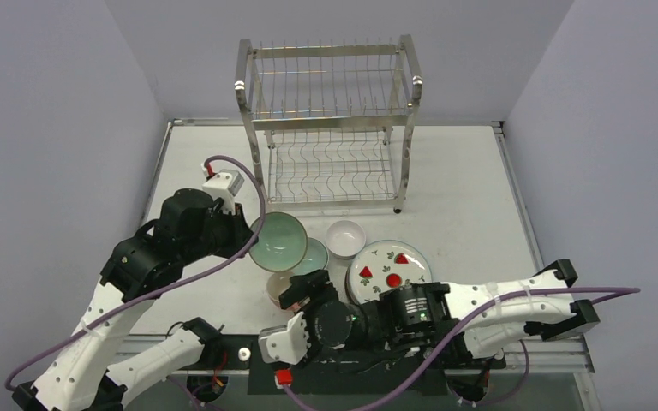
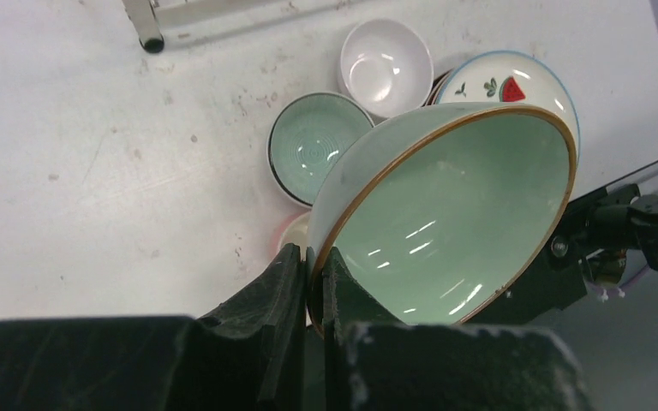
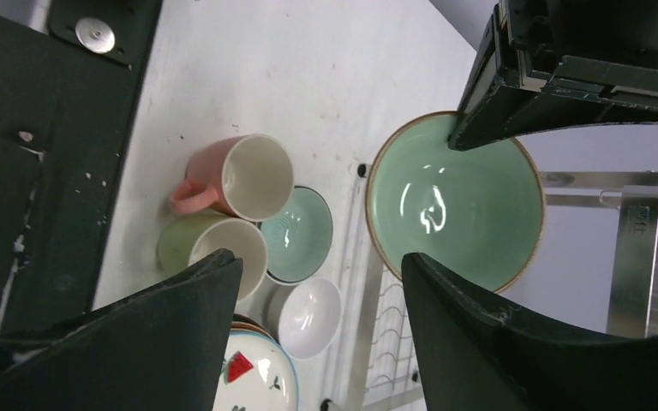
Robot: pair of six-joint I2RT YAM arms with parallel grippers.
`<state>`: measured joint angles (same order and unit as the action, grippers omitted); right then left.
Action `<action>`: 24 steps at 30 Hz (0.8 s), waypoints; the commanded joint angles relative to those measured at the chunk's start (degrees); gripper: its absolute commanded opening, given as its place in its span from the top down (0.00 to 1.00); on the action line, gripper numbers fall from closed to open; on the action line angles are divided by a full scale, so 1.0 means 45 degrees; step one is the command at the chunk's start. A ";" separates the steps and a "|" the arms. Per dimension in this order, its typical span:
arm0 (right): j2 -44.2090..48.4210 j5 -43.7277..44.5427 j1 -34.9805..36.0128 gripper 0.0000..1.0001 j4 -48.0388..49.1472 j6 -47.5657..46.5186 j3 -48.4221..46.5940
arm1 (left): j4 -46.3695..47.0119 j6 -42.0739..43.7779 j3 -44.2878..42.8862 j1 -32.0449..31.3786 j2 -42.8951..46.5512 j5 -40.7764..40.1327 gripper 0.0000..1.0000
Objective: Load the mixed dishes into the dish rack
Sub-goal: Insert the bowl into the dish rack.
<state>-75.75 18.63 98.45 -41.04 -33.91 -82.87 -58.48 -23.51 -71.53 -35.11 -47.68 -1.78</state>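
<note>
My left gripper (image 2: 314,265) is shut on the rim of a large mint-green bowl (image 2: 445,214), held tilted above the table, in front of the dish rack (image 1: 330,120). Below it lie a small mint-green bowl (image 2: 313,145), a white bowl (image 2: 385,67) and a white plate with red fruit (image 2: 505,81). My right gripper (image 3: 321,265) hangs open over the dishes, nothing between its fingers. Under it stand a pink mug (image 3: 240,175) and a green mug (image 3: 210,244), side by side. From above, the right gripper (image 1: 306,291) covers the mugs; only the pink mug (image 1: 277,288) peeks out.
The steel rack's two wire tiers hold nothing. The dishes cluster at the table's near middle, just in front of the rack's lower tier (image 1: 330,171). A brown-rimmed plate edge (image 3: 244,324) shows under the fruit plate. Grey walls close in on three sides.
</note>
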 commanded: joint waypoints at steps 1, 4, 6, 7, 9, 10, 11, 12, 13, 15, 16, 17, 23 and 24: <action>-0.0908 0.1872 0.0040 0.36 -0.0885 -0.1212 -0.0934 | -0.0344 0.0071 -0.1019 0.0032 -0.0230 0.1094 1.00; -0.1462 0.1930 0.0035 0.40 -0.1176 -0.1424 -0.1262 | -0.0783 0.0196 -0.1127 0.0030 -0.0619 0.1317 1.00; -0.1756 0.1758 0.0021 0.44 -0.1193 -0.1527 -0.1422 | -0.0990 0.0282 -0.1155 0.0029 -0.0893 0.1510 1.00; -0.1905 0.1614 0.0007 0.45 -0.1240 -0.1576 -0.1511 | -0.1053 0.0335 -0.1156 0.0029 -0.1001 0.1639 1.00; -0.2186 0.1504 -0.0062 0.47 -0.1271 -0.1668 -0.1595 | -0.1029 0.0341 -0.1077 0.0029 -0.1164 0.1840 1.00; -0.2344 0.1504 -0.0155 0.48 -0.1271 -0.1681 -0.1639 | -0.0970 0.0331 -0.0975 0.0029 -0.1231 0.1973 1.00; -0.2511 0.1435 -0.0286 0.50 -0.1323 -0.1683 -0.1691 | -0.0914 0.0303 -0.0889 0.0029 -0.1283 0.2102 1.00; -0.2666 0.1329 -0.0440 0.52 -0.1429 -0.1656 -0.1795 | -0.0907 0.0290 -0.0808 0.0032 -0.1341 0.2220 1.00; -0.2822 0.1101 -0.0569 0.55 -0.1660 -0.1604 -0.1931 | -0.0906 0.0274 -0.0724 0.0040 -0.1419 0.2306 1.00; -0.3217 0.0770 -0.0845 0.59 -0.1979 -0.1516 -0.2219 | -0.0882 0.0290 -0.0614 0.0030 -0.1492 0.2408 1.00; -0.3342 0.0641 -0.0939 0.59 -0.2073 -0.1508 -0.2291 | -0.0866 0.0318 -0.0561 0.0044 -0.1528 0.2442 1.00; -0.3465 0.0568 -0.1039 0.60 -0.2099 -0.1534 -0.2346 | -0.0852 0.0338 -0.0542 0.0031 -0.1542 0.2473 1.00; -0.4017 0.0330 -0.1658 0.65 -0.2182 -0.1585 -0.2561 | -0.0891 0.0565 -0.0568 0.0030 -0.1655 0.2690 1.00; -0.4075 0.0361 -0.1739 0.65 -0.2220 -0.1585 -0.2566 | -0.0918 0.0591 -0.0592 0.0030 -0.1653 0.2699 1.00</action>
<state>-93.71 20.03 91.88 -49.95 -40.56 -91.61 -65.82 -21.67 -72.99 -35.11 -55.40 7.68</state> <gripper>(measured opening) 0.358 0.057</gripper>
